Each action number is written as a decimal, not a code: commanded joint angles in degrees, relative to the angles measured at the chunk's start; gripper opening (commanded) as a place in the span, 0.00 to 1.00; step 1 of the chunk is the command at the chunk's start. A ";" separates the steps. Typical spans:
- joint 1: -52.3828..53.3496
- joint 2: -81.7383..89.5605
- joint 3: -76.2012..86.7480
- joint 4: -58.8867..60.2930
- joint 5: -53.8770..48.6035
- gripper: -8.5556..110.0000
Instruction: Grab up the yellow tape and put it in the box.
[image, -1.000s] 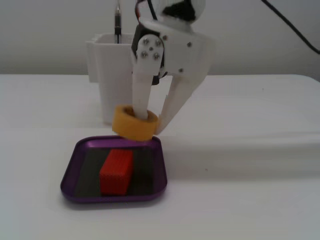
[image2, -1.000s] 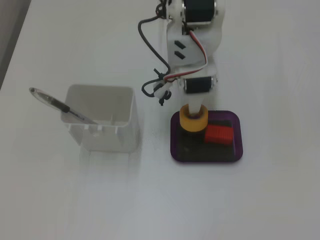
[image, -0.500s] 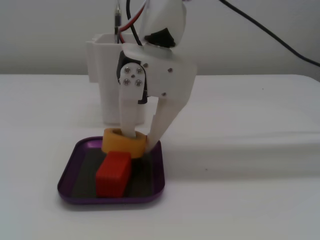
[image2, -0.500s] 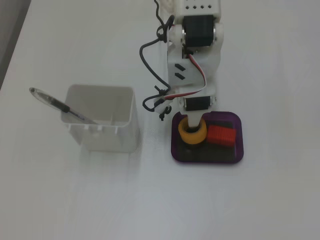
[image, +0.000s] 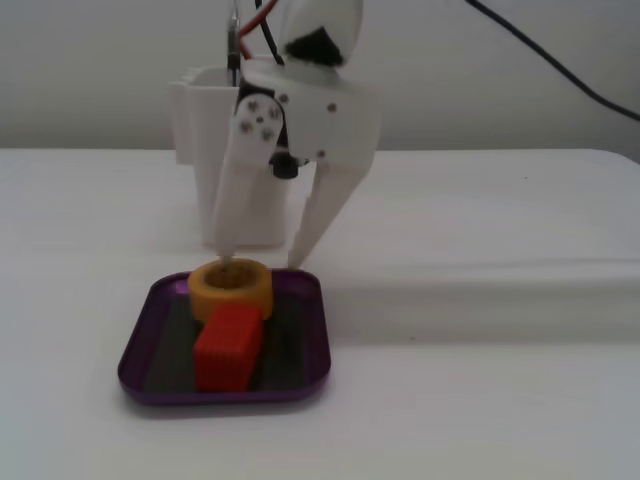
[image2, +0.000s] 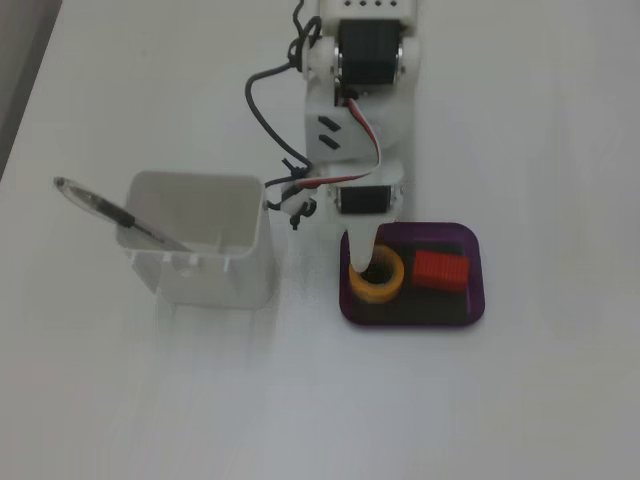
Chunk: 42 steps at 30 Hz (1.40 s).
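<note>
The yellow tape (image: 232, 290) lies flat inside the purple box (image: 135, 368), at its far side in a fixed view, right next to a red block (image: 228, 348). My white gripper (image: 260, 264) hangs over it, open. One fingertip (image: 226, 258) points down into the tape's hollow centre. The other fingertip (image: 297, 262) is outside the ring, over the box's rim. The tape rests on the box floor. In the fixed view from above, the tape (image2: 375, 295) is in the left half of the box (image2: 478, 302), with the gripper (image2: 365, 255) partly over it.
A tall white container (image2: 200, 245) with a pen (image2: 120, 215) in it stands left of the box in the fixed view from above. It stands behind the gripper in the other fixed view (image: 205, 110). The arm's body and cables (image2: 365, 100) stretch back from the box.
</note>
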 joint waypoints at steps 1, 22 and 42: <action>0.18 1.41 -12.66 10.02 0.44 0.20; 0.00 32.52 -9.93 30.15 2.64 0.21; 0.35 78.75 69.87 1.67 6.33 0.21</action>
